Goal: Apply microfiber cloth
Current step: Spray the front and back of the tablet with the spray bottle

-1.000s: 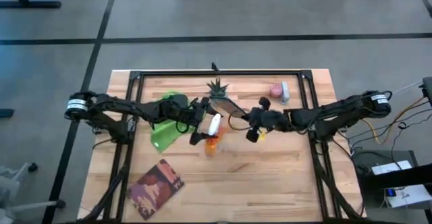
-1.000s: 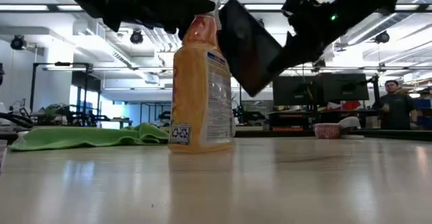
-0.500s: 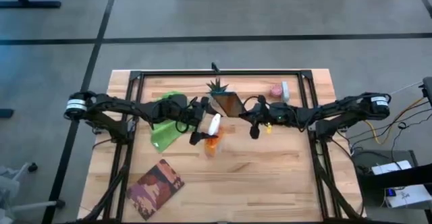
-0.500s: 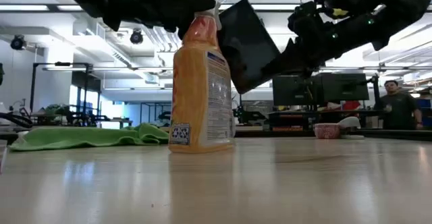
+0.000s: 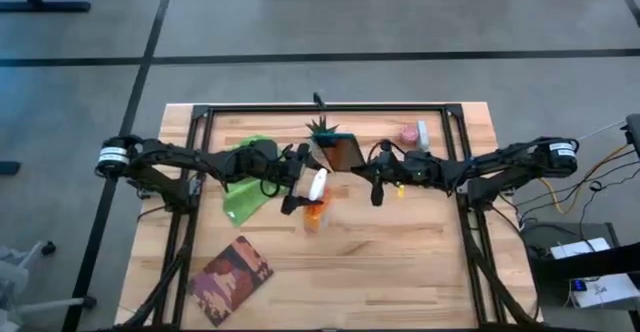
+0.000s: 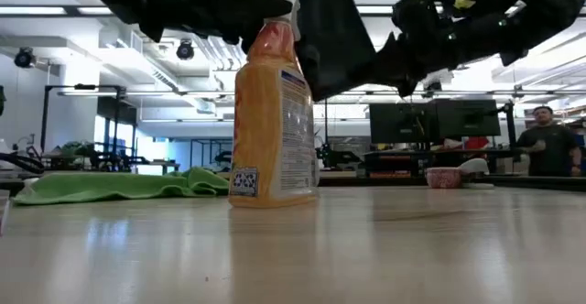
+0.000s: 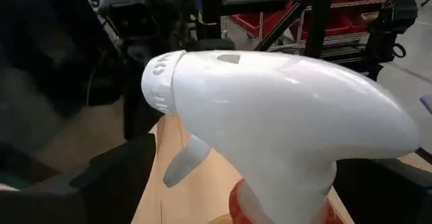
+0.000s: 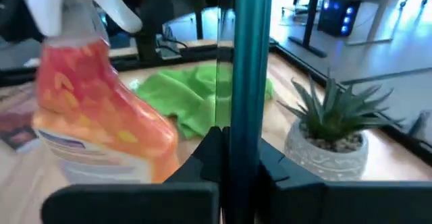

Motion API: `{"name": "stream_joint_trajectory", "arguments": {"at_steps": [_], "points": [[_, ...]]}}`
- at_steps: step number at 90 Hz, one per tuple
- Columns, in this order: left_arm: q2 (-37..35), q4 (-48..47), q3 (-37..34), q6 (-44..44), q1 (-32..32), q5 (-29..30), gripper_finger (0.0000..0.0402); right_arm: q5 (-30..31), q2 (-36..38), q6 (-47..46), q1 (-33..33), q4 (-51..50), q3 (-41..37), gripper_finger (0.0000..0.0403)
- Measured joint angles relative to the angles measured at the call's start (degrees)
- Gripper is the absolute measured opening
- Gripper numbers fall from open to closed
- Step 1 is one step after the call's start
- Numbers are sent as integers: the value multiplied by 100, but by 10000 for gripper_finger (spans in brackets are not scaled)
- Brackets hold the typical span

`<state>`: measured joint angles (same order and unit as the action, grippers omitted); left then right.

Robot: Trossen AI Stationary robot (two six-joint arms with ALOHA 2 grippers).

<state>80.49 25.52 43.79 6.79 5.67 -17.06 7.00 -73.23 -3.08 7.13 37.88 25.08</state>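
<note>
The lime-green microfiber cloth (image 5: 243, 200) lies crumpled on the table's left half, behind the spray bottle in the low view (image 6: 119, 185); no gripper touches it. The orange spray bottle (image 5: 315, 210) stands upright on its base at mid-table. My left gripper (image 5: 297, 179) is open, one finger on either side of the bottle's white head (image 7: 270, 109); I cannot tell whether they touch it. My right gripper (image 5: 372, 179) is shut on the dark tablet (image 5: 343, 153), held up in the air just right of the bottle (image 6: 334, 34). My right gripper pinches the tablet's edge (image 8: 244, 126) between its two fingers (image 8: 209, 158). It comes level from the table's right side. The tablet is lifted clear of the table and stands steeply on edge, leaning a little, above and beside the spray bottle.
A small spiky potted plant (image 5: 322, 129) stands just behind the tablet at the far edge. A pink and white object (image 5: 412, 133) lies far right. A brown patterned book (image 5: 232, 275) lies near left. A black frame (image 5: 200, 152) borders the table. A person (image 6: 549, 144) stands beyond the table.
My right gripper has gone up and a little toward the table's far edge and has rolled, taking the tablet with it. The tablet now hangs higher and stands steeper than before, from a slant to nearly on edge. The left gripper and bottle have kept still.
</note>
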Motion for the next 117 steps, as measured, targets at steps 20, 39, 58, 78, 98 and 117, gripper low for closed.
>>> {"name": "stream_joint_trajectory", "arguments": {"at_steps": [20,39,58,78,98,117], "points": [[0,-2,0,0,0,0,398,-156,-156,-595,443,12,72,8],[0,7,0,0,0,0,398,-597,-782,-757,608,28,170,8],[0,31,0,0,0,0,398,-610,-981,-772,816,269,195,8],[0,27,0,11,0,2,397,-1122,-977,-1050,1128,411,197,8],[0,24,0,-149,0,11,388,-1151,-977,-1058,1128,516,197,8],[0,23,0,-90,0,15,388,-1151,-973,-1033,1128,640,197,8]]}}
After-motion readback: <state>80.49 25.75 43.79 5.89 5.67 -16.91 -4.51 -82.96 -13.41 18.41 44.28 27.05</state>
